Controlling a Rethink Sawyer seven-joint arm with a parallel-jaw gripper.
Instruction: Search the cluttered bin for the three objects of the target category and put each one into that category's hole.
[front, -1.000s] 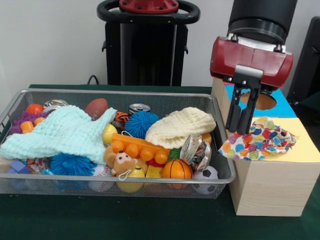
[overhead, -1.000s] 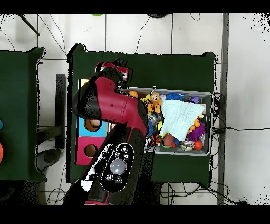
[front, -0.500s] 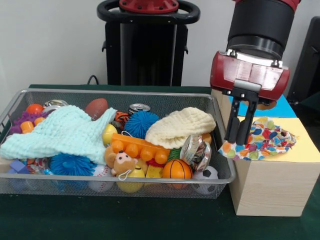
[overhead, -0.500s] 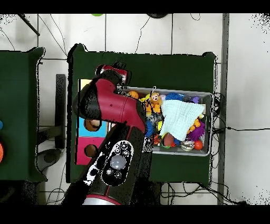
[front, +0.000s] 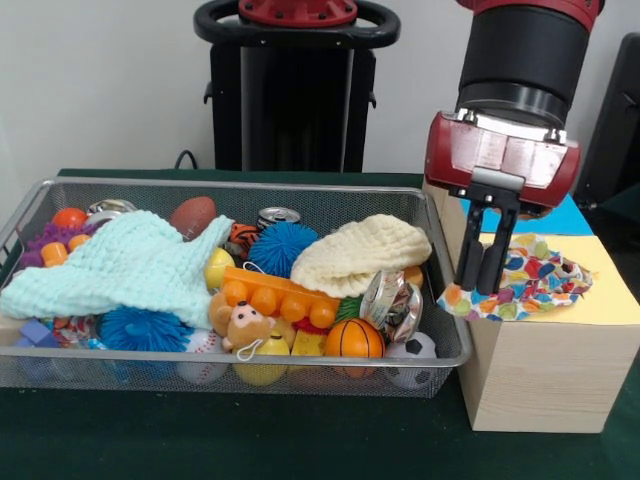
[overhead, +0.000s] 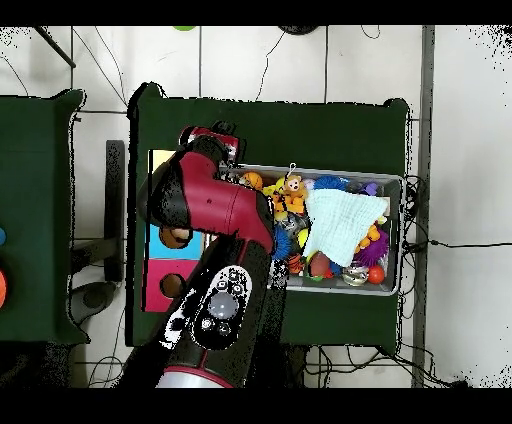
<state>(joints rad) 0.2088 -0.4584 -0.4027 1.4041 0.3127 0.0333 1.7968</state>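
A: Gripper (front: 480, 289)?
B: Jaws nearly together, holding nothing, tips at the left edge of the patterned cloth (front: 520, 276).
A: Cloth where?
B: Draped on the wooden box (front: 545, 375), right of the bin (front: 445, 340), on its yellow panel.

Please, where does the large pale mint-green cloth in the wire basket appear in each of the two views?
Front view: the pale mint-green cloth drapes over the toys in the left half of the wire mesh basket.
Overhead view: it lies right of centre in the basket.
Shared landmark: the small brown teddy bear beside the cloth.
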